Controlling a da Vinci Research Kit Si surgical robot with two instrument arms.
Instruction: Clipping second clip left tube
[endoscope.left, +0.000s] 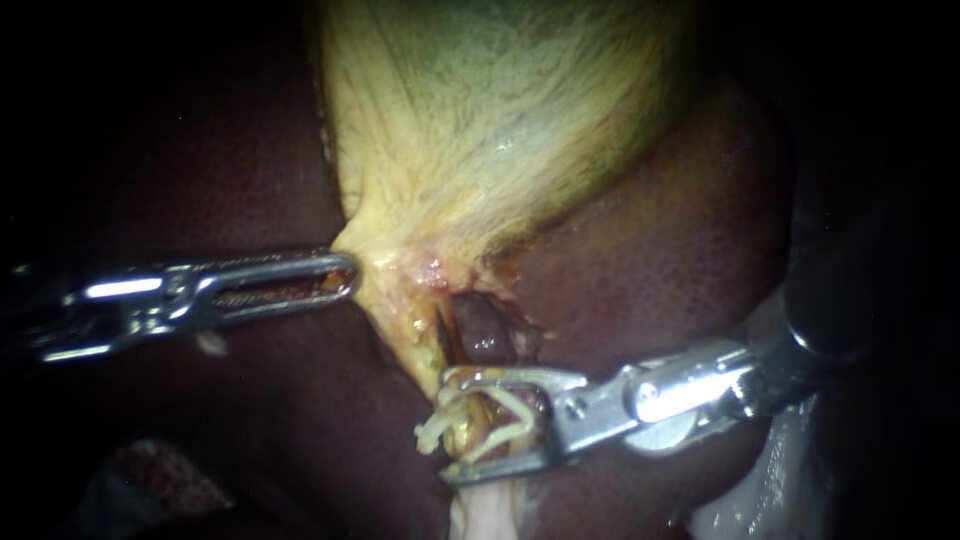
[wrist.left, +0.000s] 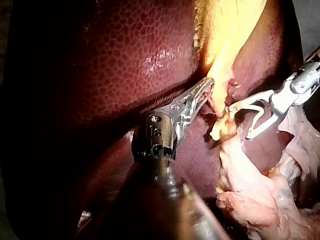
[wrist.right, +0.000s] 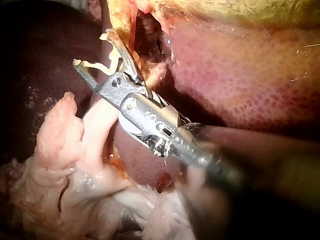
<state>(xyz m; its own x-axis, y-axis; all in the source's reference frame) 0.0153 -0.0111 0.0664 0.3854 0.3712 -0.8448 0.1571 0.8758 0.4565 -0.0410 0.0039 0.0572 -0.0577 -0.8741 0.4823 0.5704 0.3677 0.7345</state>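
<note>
Right instrument (endoscope.left: 450, 427) first: its jaws stand wide apart, but they are not empty. A pale clip (endoscope.left: 505, 430) sits between them, touching both jaws, so they are holding the clip. And there is the tube (endoscope.left: 466, 440), a yellowish strand running down from the dark opening under the gallbladder's neck, passing just beyond the open jaw tips, not yet inside the clip. The right wrist view shows it nicely: the right instrument (wrist.right: 91, 48) is tilted up, and the clip (wrist.right: 97, 65) curves from one jaw tip to the other. Across now to the left instrument (endoscope.left: 345, 272), lying almost level, its jaws pressed together on the yellow edge of the gallbladder (endoscope.left: 500, 120) where it narrows. From its own camera the left instrument (wrist.left: 207, 86) bites that same yellow edge, just beside the right instrument (wrist.left: 241, 122) and the tube (wrist.left: 225, 122). All around lies the liver (endoscope.left: 680, 260), dark red and glossy on both sides of the gallbladder, with pale loose tissue (wrist.right: 75, 165) heaped below the right instrument's shaft.
</note>
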